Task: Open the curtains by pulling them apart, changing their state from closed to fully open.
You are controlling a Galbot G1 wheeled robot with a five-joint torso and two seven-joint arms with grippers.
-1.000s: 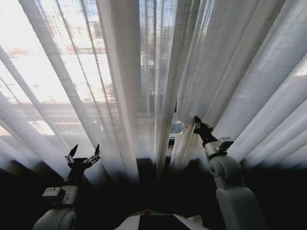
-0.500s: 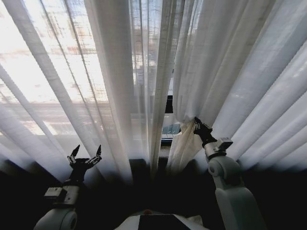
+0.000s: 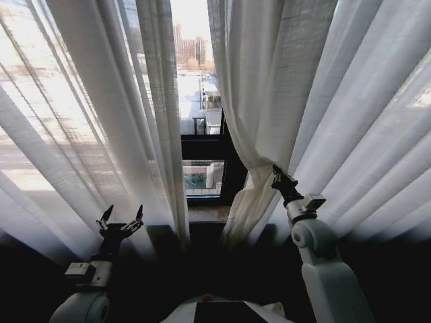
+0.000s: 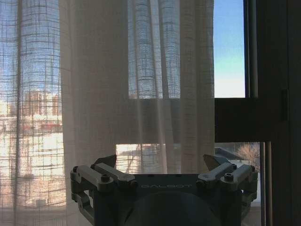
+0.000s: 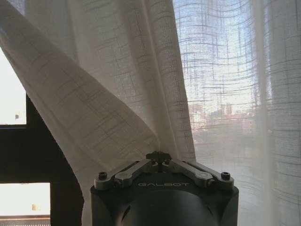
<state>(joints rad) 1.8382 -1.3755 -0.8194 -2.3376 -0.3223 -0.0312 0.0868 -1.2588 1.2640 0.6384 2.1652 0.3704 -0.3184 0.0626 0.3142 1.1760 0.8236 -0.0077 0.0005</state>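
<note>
Window-lit curtains; "GALBOT" lettering on each tool's housing.

Curtain tops: both curtains run past the upper edge of the head view, so the rail is out of sight.
Curtain hems: lost in the dark band low in the head view.
Right gripper tips: buried in a bunched fold of the right curtain, the pinched cloth hiding the contact.
Left arm base: cut off by the lower edge.
Window frame: mostly covered by cloth on both sides.
Buildings outside: small and hazy.
</note>
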